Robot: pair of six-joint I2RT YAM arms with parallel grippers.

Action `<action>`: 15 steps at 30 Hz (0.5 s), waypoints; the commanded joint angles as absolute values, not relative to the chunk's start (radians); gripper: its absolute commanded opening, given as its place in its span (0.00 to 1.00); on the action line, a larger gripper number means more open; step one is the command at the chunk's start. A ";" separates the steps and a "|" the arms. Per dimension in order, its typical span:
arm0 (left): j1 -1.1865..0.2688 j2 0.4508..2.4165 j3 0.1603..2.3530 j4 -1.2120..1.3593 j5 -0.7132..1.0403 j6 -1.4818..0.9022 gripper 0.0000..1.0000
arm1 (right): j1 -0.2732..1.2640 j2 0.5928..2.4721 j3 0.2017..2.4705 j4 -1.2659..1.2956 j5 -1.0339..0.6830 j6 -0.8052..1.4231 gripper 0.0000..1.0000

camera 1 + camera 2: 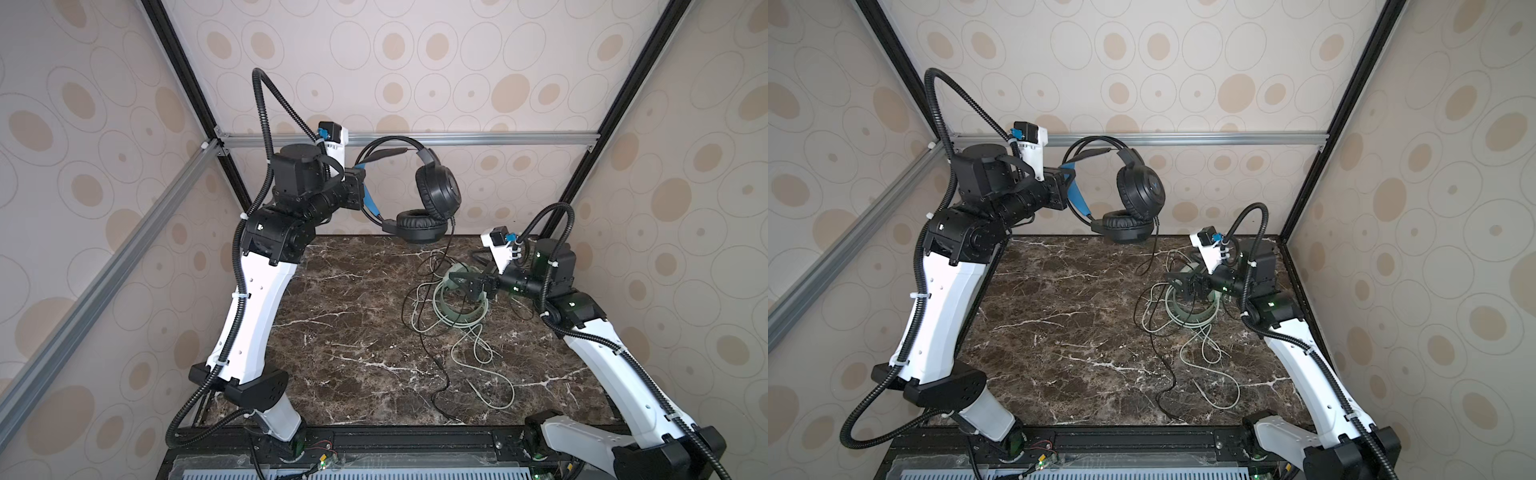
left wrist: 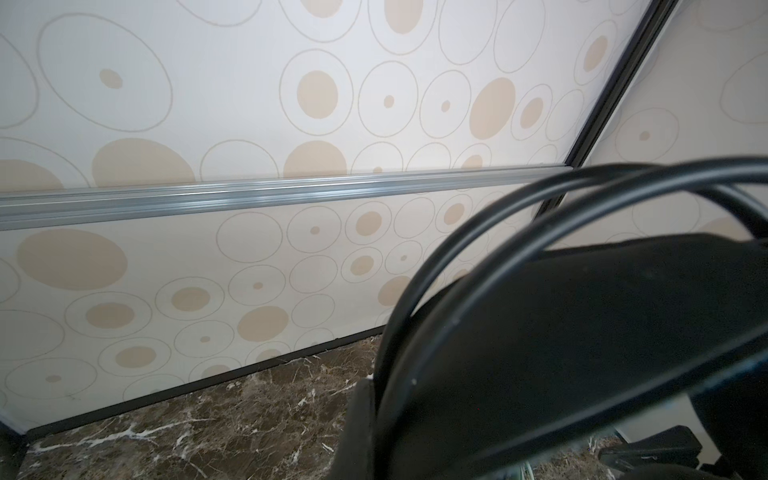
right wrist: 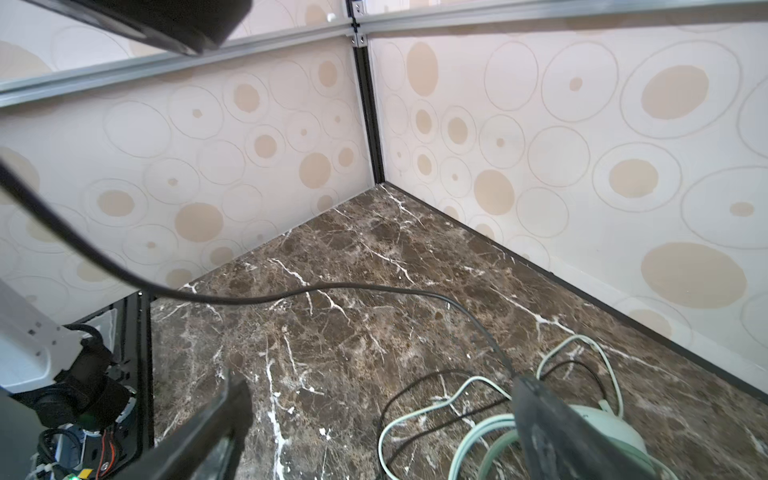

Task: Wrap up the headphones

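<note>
Above the back of the marble table (image 1: 353, 332), the black headphones (image 1: 438, 193) hang in the air, headband clenched in the left gripper (image 1: 362, 176), long axis lying sideways with the earcups toward the table's right side. The mint-green headphones (image 1: 453, 276) lie at the table's right among tangled cords, the right gripper (image 1: 469, 286) well above them, jaws spread wide and empty. It should, I judge, pinch only the thin black cable (image 3: 332, 286) trailing from an earcup toward the front edge, lift it clear of the green cord (image 1: 513, 392), and wind it snugly.
</note>
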State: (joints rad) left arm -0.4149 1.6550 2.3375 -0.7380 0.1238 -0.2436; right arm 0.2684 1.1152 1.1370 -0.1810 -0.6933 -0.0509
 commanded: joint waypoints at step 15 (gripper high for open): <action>-0.408 1.612 2.286 -0.681 0.147 -0.324 0.00 | 0.442 1.192 1.163 0.045 -0.807 0.082 0.97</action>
State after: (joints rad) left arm -0.4122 1.6463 2.2673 -0.7406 0.1295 -0.2771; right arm 0.4156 1.1675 1.1412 -0.0135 -0.7998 0.0658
